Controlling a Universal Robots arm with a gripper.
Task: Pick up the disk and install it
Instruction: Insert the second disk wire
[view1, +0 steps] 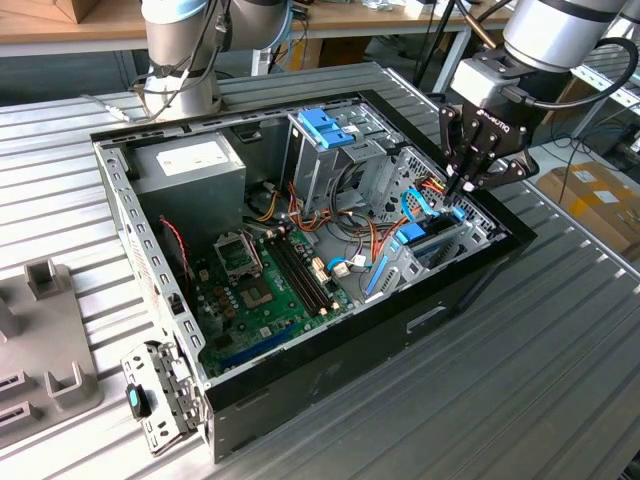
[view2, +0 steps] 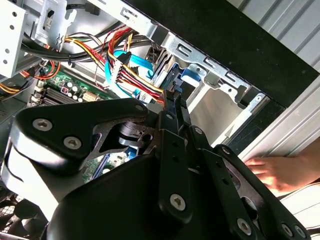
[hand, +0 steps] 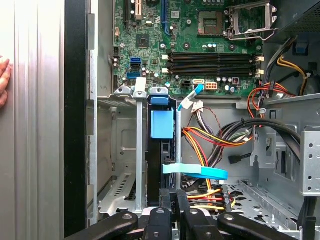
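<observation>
Hand (view1: 466, 183) hangs fingers-down over the computer case's (view1: 330, 385) drive cage, nearly shut, apparently gripping something thin; directly beneath it the disk (hand: 161, 150) stands on edge, slotted in the cage.

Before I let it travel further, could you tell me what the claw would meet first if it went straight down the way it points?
Most likely the grey metal disk with light blue rails, standing on edge in the drive bay right under the claw, though depth is unclear.
</observation>
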